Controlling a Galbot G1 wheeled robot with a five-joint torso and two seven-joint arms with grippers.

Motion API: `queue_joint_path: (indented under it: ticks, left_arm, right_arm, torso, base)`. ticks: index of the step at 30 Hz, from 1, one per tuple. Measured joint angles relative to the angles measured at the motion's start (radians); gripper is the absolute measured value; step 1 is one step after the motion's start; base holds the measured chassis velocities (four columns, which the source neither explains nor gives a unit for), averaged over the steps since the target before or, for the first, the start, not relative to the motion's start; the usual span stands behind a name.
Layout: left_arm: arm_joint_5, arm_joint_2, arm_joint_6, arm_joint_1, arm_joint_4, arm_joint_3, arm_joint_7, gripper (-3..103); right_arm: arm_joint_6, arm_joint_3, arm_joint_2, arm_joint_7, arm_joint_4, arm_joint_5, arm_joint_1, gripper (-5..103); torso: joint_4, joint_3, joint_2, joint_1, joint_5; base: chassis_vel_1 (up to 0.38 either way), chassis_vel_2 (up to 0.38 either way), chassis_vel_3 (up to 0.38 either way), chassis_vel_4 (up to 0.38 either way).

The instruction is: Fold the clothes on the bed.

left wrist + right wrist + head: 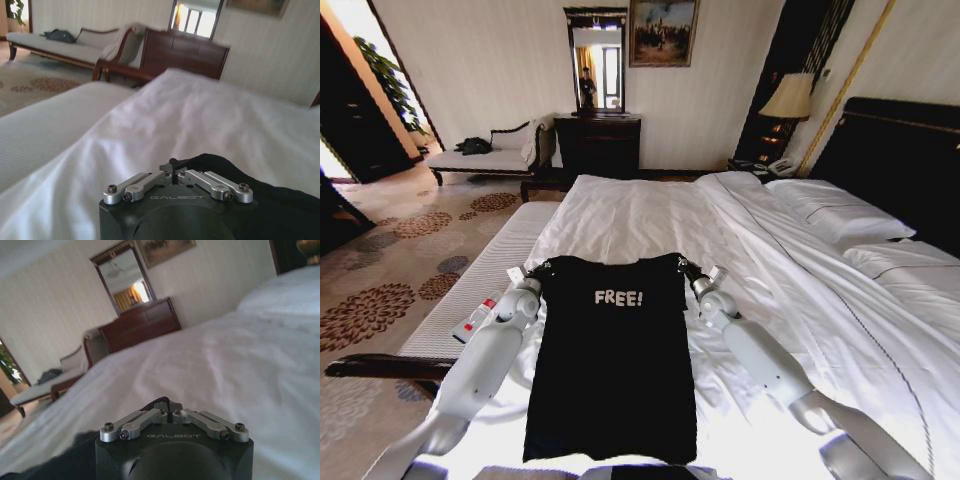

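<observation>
The black T-shirt (610,370) with a white "FREE!" print lies face up and lengthwise on the white bed (620,215), its top edge farthest from me. My left gripper (538,268) is shut on the shirt's top left corner. My right gripper (685,267) is shut on the top right corner. In the left wrist view the left gripper (173,171) has its tips together over black fabric (280,210). The right wrist view shows the right gripper (168,407) pinched shut, with dark shirt cloth (65,465) beside it. The sleeves do not stick out at the sides.
A white-cushioned bench (485,285) runs along the bed's left side, with a small white and red object (475,320) on it. Pillows (840,212) and the dark headboard (905,160) are at the right. A dark dresser (597,142) with a mirror stands beyond the bed.
</observation>
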Motion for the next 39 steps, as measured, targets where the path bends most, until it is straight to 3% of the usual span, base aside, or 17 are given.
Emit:
queue_joint_path:
  ticks: [4,18,19,21,25,29,31,35,37,39]
  left_arm:
    - [0.030,-0.031,-0.001,-0.024,0.078,0.024,0.005,0]
    - [0.056,-0.042,0.037,0.005,0.086,0.011,-0.018,0]
    - [0.051,-0.039,0.038,0.012,0.070,0.003,-0.022,-2]
    - [0.045,-0.032,0.039,0.028,0.038,-0.015,-0.026,8]
    - [0.033,-0.022,0.039,0.064,-0.018,-0.058,-0.031,14]
    - [-0.001,0.004,0.044,0.176,-0.131,-0.174,-0.050,36]
    - [-0.003,0.008,0.044,0.193,-0.143,-0.188,-0.051,36]
    - [-0.054,0.028,0.052,0.358,-0.283,-0.349,-0.067,57]
    - [-0.064,0.028,0.054,0.382,-0.308,-0.377,-0.068,62]
    - [-0.081,0.023,0.056,0.478,-0.413,-0.472,-0.059,74]
  right_arm:
    - [0.003,0.013,0.069,-0.016,-0.062,-0.023,-0.013,0]
    - [-0.029,0.009,0.095,0.011,-0.066,-0.055,-0.047,0]
    - [-0.026,0.012,0.095,0.011,-0.057,-0.056,-0.050,5]
    - [-0.013,0.024,0.091,0.006,-0.032,-0.058,-0.058,16]
    - [0.008,0.054,0.083,0.001,0.017,-0.058,-0.081,21]
    - [0.019,0.148,0.051,0.030,0.142,-0.023,-0.186,44]
    - [0.017,0.158,0.047,0.035,0.155,-0.015,-0.198,44]
    - [-0.057,0.296,0.032,0.136,0.316,0.135,-0.336,66]
    - [-0.066,0.309,0.034,0.148,0.331,0.153,-0.350,66]
    - [-0.091,0.351,0.055,0.181,0.380,0.213,-0.399,77]
  torso:
    - [0.0000,0.000,0.000,0.000,0.0002]
    - [0.0000,0.000,0.000,0.000,0.0001]
    - [-0.0001,0.000,0.000,0.000,0.0001]
    - [0.0000,0.000,0.000,0.000,0.0002]
    - [0.0001,0.000,0.000,0.000,0.0002]
    - [0.0000,0.000,0.000,0.000,0.0004]
    - [0.0000,0.000,0.000,0.000,0.0004]
    - [0.0000,0.000,0.000,0.000,-0.0001]
    - [-0.0001,0.000,0.000,0.000,-0.0001]
    - [-0.0002,0.000,0.000,0.000,0.0004]
  base:
    - [0.000,0.000,0.000,0.000]
    - [0.000,0.000,0.000,0.000]
    - [0.000,0.000,0.000,0.000]
    - [0.000,0.000,0.000,0.000]
    - [0.000,0.000,0.000,0.000]
    - [0.000,0.000,0.000,0.000]
    - [0.000,0.000,0.000,0.000]
    - [0.000,0.000,0.000,0.000]
    - [0.000,0.000,0.000,0.000]
    - [0.000,0.000,0.000,0.000]
